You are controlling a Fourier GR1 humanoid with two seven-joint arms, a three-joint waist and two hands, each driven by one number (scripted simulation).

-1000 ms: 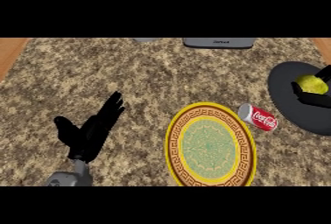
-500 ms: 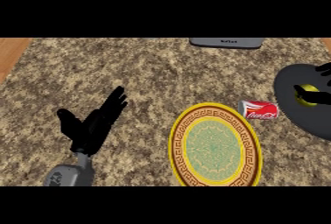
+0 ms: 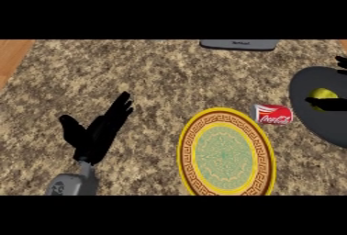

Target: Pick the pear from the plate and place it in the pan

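Note:
The yellow-green pear [image 3: 324, 95] lies in the dark pan [image 3: 305, 98] at the right edge. Only bits of my right hand [image 3: 333, 105] show there: one black finger crosses the pear's lower side, and another sits above the pan's far rim [image 3: 341, 61]. They are spread wider than the pear. The round plate [image 3: 188, 151], with a yellow-orange rim and a green middle, lies bare in the lower centre. My left hand [image 3: 100, 131] rests open on the counter at the lower left, fingers pointing up and away.
A red soda can [image 3: 273, 114] lies on its side between the plate and the pan. A grey appliance edge [image 3: 238, 44] sits at the counter's far side. The wooden counter border [image 3: 12, 57] shows at the top left.
The black fingers cover less of the pear than half a second ago. The can has turned a little since a second ago. The left hand has barely moved.

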